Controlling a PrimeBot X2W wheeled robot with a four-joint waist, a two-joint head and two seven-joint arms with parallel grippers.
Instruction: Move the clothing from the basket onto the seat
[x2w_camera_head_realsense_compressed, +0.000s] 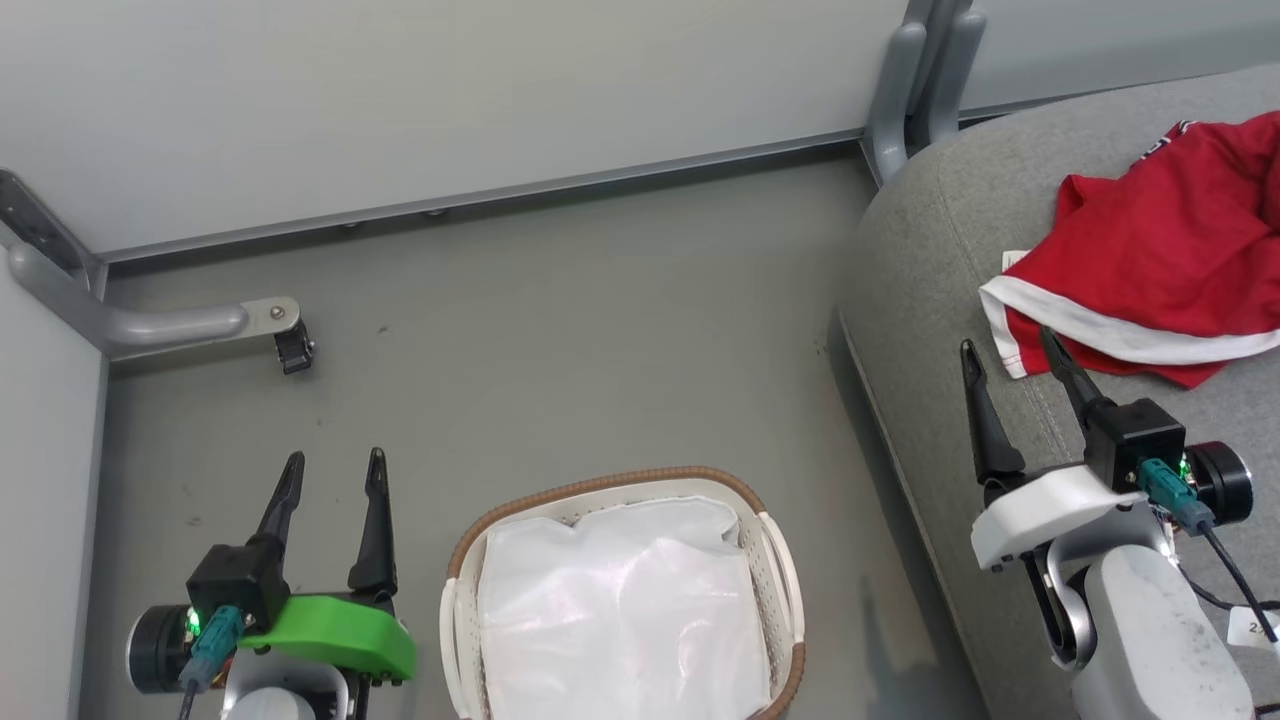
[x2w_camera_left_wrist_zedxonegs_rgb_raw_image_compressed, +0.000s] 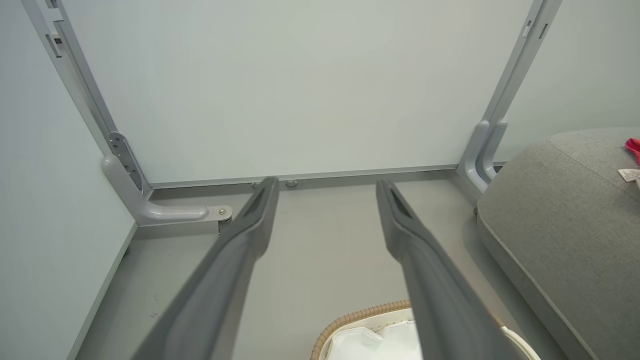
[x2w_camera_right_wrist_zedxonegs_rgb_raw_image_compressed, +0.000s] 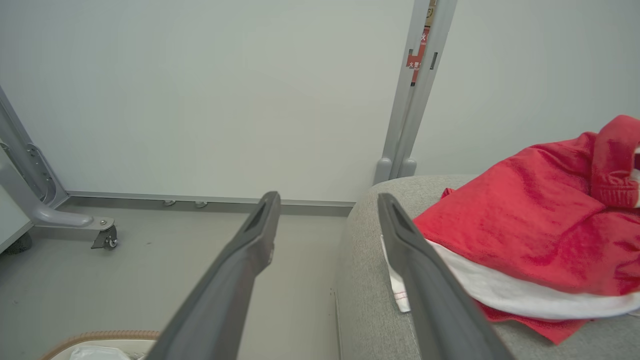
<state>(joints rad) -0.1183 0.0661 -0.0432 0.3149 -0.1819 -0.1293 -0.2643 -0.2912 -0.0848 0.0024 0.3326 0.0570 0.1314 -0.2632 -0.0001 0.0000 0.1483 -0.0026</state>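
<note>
Red clothing (x2w_camera_head_realsense_compressed: 1150, 260) with a white hem lies in a heap on the grey seat (x2w_camera_head_realsense_compressed: 930, 250) at the right; the right wrist view has the clothing (x2w_camera_right_wrist_zedxonegs_rgb_raw_image_compressed: 525, 225) close beside my fingers. The white basket (x2w_camera_head_realsense_compressed: 455, 600) with a brown woven rim stands on the floor at the bottom middle, and only its white liner (x2w_camera_head_realsense_compressed: 620, 610) shows inside. My right gripper (x2w_camera_head_realsense_compressed: 1010, 345) is open over the seat near its left edge, its right fingertip at the hem. My left gripper (x2w_camera_head_realsense_compressed: 335, 462) is open above the floor, left of the basket, with nothing between its fingers.
Pale partition walls close off the back and left. A grey partition foot with a caster (x2w_camera_head_realsense_compressed: 290, 345) juts onto the floor at the left, and a grey post (x2w_camera_head_realsense_compressed: 915, 85) stands at the seat's back corner. Grey floor (x2w_camera_head_realsense_compressed: 560, 330) lies between basket and wall.
</note>
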